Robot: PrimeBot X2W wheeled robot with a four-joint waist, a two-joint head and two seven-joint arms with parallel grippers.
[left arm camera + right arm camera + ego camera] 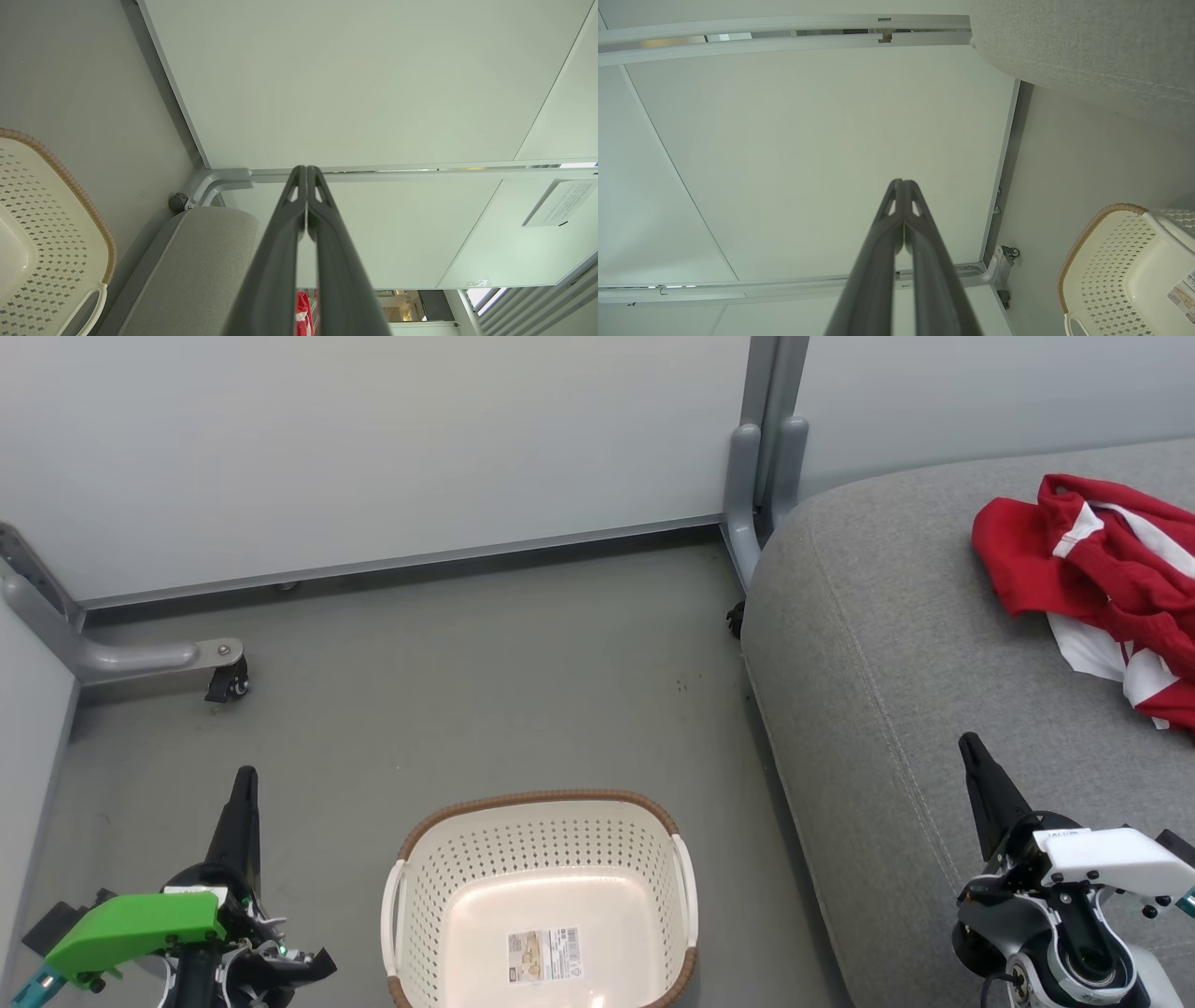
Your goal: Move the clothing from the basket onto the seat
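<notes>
I am counting one laundry basket (541,803), one paper label (544,955) lying in it, one grey sofa seat (887,663), and one heap of red-and-white clothing (1074,551) with pieces I cannot separate. I am also counting two claws, the left claw (246,777) and the right claw (967,743), and two black castor wheels (229,683).

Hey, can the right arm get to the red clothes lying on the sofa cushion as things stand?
Probably yes. The right hand hangs over the seat, shut and empty, and nothing but bare cushion lies between it and the clothing. It would have to open first.
</notes>
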